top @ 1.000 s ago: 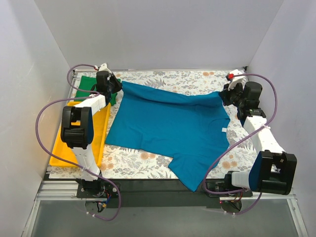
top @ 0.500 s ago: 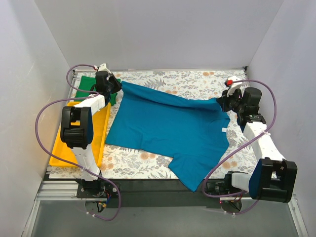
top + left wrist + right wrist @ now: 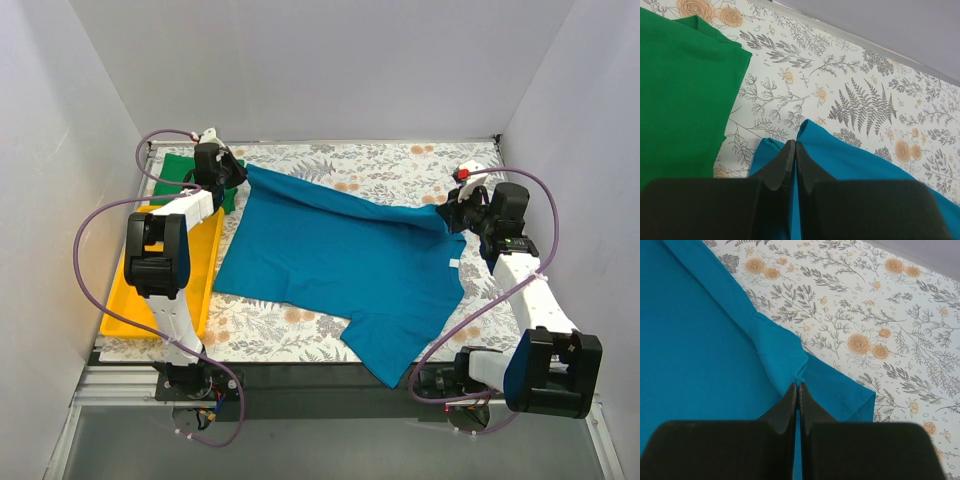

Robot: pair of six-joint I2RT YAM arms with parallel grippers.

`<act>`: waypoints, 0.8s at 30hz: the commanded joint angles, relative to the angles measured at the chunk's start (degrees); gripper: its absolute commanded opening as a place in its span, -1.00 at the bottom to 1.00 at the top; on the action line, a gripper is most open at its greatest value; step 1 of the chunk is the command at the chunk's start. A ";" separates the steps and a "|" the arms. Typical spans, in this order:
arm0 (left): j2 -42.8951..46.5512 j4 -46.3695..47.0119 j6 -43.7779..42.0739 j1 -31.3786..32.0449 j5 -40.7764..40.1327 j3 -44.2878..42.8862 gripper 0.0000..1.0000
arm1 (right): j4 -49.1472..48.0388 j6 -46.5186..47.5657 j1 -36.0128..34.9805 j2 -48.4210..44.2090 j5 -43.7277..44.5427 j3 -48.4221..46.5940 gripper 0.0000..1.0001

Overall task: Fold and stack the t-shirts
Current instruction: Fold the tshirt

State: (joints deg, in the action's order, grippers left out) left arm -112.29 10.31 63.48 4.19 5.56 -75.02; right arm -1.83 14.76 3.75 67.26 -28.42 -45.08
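The teal shirt [image 3: 340, 260] lies spread across the middle of the flower-patterned tabletop [image 3: 380, 165]. It is held at two points along its far edge. The left tool [image 3: 240, 171] is at the far left, with its jaws pressed together on the shirt's far left corner. In the left wrist view the black fingers [image 3: 788, 159] meet with no gap, and teal cloth [image 3: 840, 160] bunches up on both sides of their tips.

The right tool [image 3: 447, 212] is at the right side of the tabletop, also clamped tight on the teal shirt. In the right wrist view its tips [image 3: 797, 386] pinch a small raised fold of the cloth [image 3: 700, 340], with a flap spreading out to the right of them.

Between the two tools the far edge runs as a taut, slightly raised ridge. The rest of the shirt lies flat, and its near corner reaches over the tabletop's near edge. A small white tag [image 3: 453, 263] shows at the shirt's right edge.

The green shirt [image 3: 172, 168] sits in the far left corner, just left of the left tool and apart from the teal one, with bare tabletop [image 3: 780, 100] between them. A yellow tray [image 3: 210, 270] lies along the left side, nearer than the green shirt and just left of the teal shirt.
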 commanded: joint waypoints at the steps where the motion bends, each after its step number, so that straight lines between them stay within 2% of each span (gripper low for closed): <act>1: 0.23 0.24 -0.38 -0.84 0.15 -1.09 -1.00 | 0.07 0.88 0.21 -2.13 -0.93 1.31 -0.97; 24: 0.14 1.38 0.15 -1.46 1.47 1.81 -1.00 | 5.78 3.34 0.21 -6.27 -5.76 4.47 -0.97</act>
State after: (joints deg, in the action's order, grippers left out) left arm -112.29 10.83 63.81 3.16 6.61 -74.22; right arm 3.95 17.17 3.75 62.28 -32.73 -40.95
